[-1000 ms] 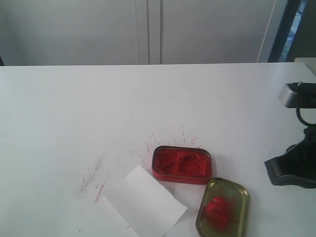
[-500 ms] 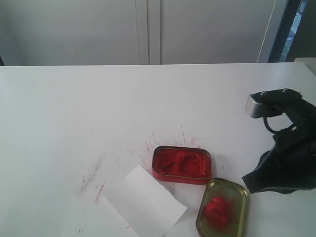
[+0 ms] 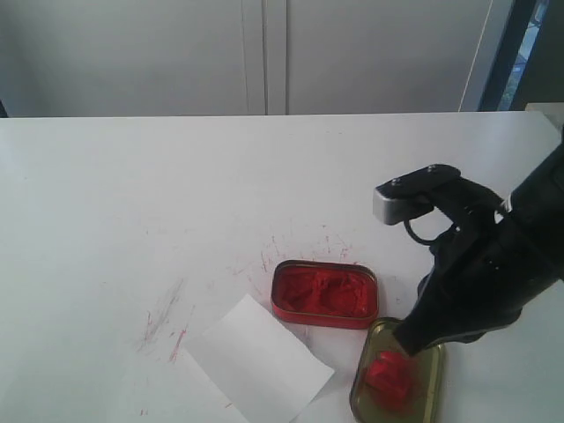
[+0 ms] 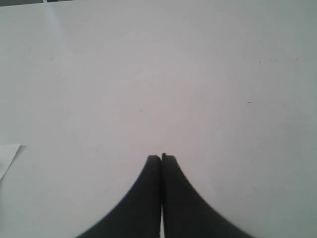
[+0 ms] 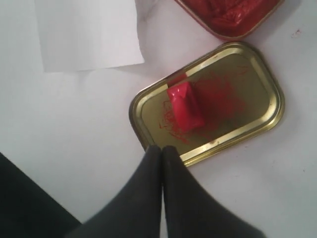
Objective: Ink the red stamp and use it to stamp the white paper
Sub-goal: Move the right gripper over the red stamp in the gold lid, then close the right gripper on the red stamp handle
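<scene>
The red stamp [image 3: 388, 376] [image 5: 184, 105] lies inside the gold tin lid [image 3: 430, 339] [image 5: 257, 82], which is smeared red. Behind the lid stands the red ink tin [image 3: 324, 293] [image 5: 233, 15], open and full of red ink. The white paper [image 3: 257, 359] [image 5: 86, 32] lies flat to the left of the tin. My right gripper [image 3: 407, 342] [image 5: 162, 148] is shut and empty, hovering above the lid's edge close to the stamp. My left gripper [image 4: 161, 157] is shut over bare white tabletop, with only a corner of paper [image 4: 7, 156] in its view; it is out of the exterior view.
The white tabletop [image 3: 176, 194] carries red scratch marks [image 3: 167, 322] left of the paper and around the ink tin. A grey cabinet wall [image 3: 264, 53] runs along the far edge. My right arm's dark body [image 3: 493, 264] fills the table's right side.
My right arm has swung in from the right edge toward the left and down, bringing its shut gripper over the gold lid. Tin, lid, stamp and paper have not moved.
</scene>
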`<state>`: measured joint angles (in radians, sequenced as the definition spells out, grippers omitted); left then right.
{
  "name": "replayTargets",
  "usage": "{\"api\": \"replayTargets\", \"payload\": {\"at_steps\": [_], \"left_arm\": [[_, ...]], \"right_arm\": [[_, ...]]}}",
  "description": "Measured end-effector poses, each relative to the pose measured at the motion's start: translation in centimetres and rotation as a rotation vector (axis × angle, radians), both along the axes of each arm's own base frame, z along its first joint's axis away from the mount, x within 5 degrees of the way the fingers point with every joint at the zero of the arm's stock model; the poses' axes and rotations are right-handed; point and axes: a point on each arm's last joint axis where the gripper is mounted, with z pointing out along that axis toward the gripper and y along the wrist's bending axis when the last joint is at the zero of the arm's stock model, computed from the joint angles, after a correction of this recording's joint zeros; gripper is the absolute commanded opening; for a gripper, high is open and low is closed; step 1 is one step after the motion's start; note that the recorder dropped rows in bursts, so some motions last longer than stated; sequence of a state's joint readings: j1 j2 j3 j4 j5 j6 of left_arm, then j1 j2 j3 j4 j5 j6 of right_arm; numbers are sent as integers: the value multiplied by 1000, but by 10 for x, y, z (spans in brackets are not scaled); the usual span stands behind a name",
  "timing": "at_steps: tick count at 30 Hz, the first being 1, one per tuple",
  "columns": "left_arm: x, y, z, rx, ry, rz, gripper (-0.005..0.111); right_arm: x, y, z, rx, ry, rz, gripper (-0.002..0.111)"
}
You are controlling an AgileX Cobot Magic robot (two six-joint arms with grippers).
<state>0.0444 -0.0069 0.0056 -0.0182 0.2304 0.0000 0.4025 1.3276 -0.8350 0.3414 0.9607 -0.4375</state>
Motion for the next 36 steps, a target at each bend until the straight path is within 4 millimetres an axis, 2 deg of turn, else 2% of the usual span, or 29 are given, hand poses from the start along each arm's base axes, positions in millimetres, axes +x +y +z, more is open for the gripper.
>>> {"api": "replayTargets", "payload": {"at_steps": [18, 24, 31, 36], "left_arm": [[0, 0, 0, 0, 0, 0, 0], [0, 0, 0, 0, 0, 0, 0], [0, 0, 0, 0, 0, 0, 0], [0, 0, 0, 0, 0, 0, 0]], "right_arm": [[1, 32, -18, -219, -36, 232, 0], [6, 40, -32, -286, -25, 287, 1], [12, 44, -42, -299, -35, 295, 23], [14, 45, -45, -295, -41, 292, 28]]}}
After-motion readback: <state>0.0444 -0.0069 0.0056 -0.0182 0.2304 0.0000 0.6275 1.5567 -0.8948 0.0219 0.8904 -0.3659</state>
